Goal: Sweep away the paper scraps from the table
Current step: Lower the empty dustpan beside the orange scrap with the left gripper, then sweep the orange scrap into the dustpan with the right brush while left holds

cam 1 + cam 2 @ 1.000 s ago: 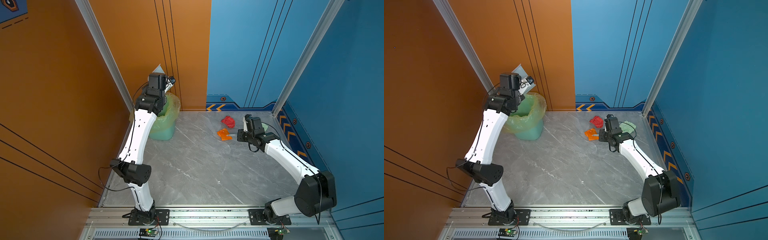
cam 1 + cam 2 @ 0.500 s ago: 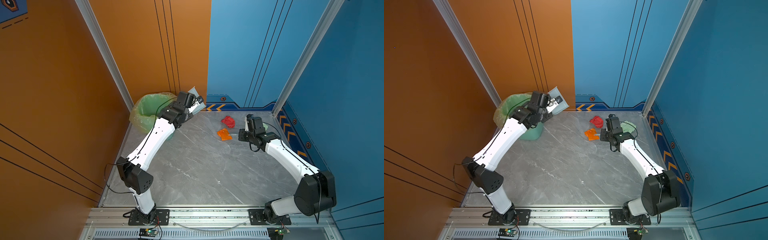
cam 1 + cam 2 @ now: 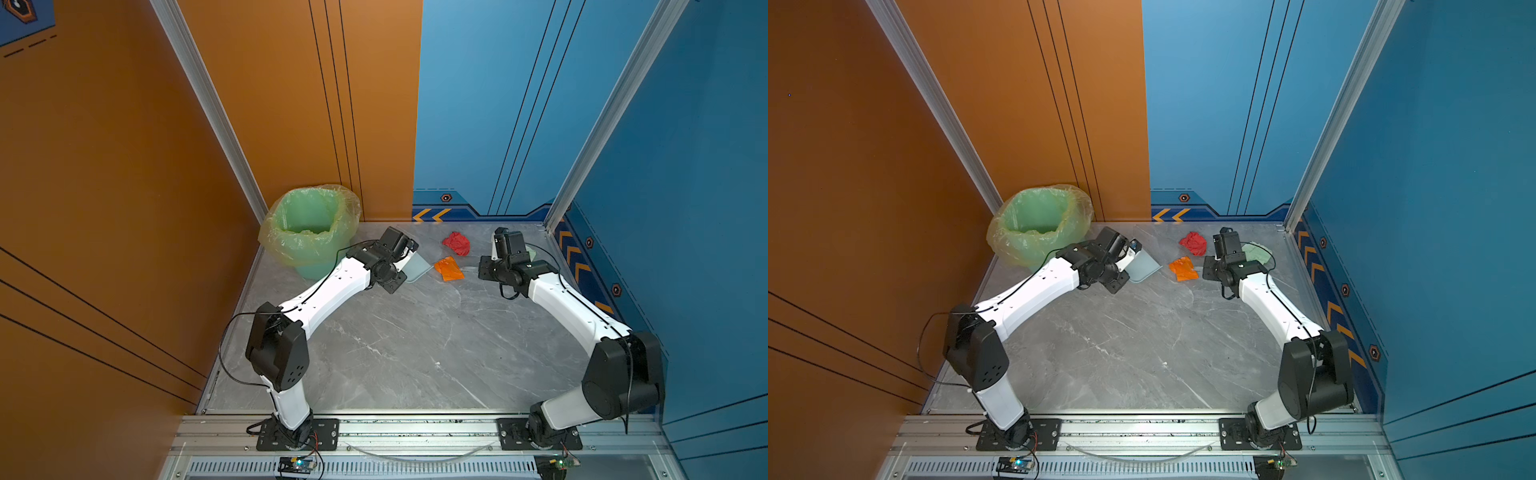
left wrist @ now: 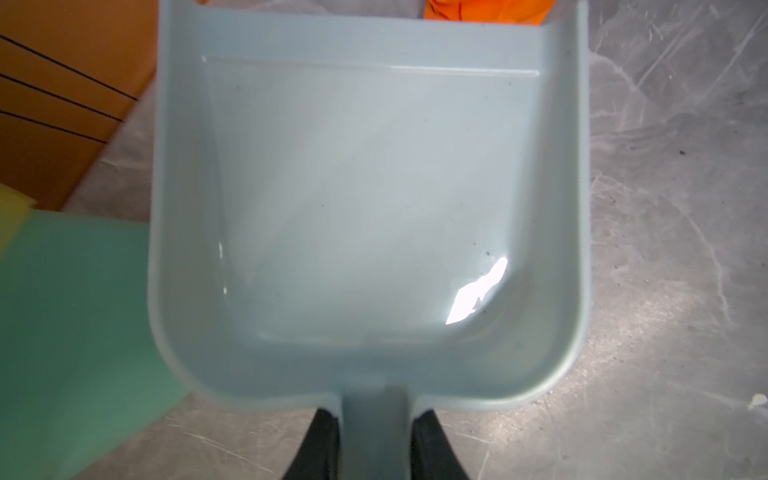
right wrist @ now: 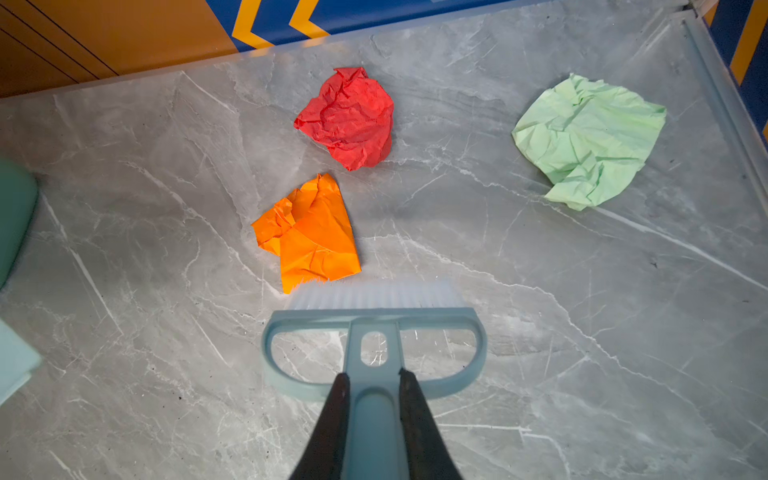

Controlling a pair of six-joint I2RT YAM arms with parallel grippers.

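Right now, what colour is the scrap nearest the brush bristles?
Orange. The scrap sits by the brush; the right wrist view shows it best.

I count three scraps: red scrap (image 5: 347,118), orange scrap (image 5: 309,235), green scrap (image 5: 588,139). One dustpan (image 4: 365,187), one brush (image 5: 374,316), one bin (image 3: 282,245). Two arms: left arm (image 3: 328,291), right arm (image 3: 569,303).

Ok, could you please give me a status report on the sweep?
Left pincer shut on dustpan, pan empty, facing orange scrap. Right pincer shut on brush, bristles at that scrap's edge. Red scrap and green scrap loose on table. Nothing blocking.
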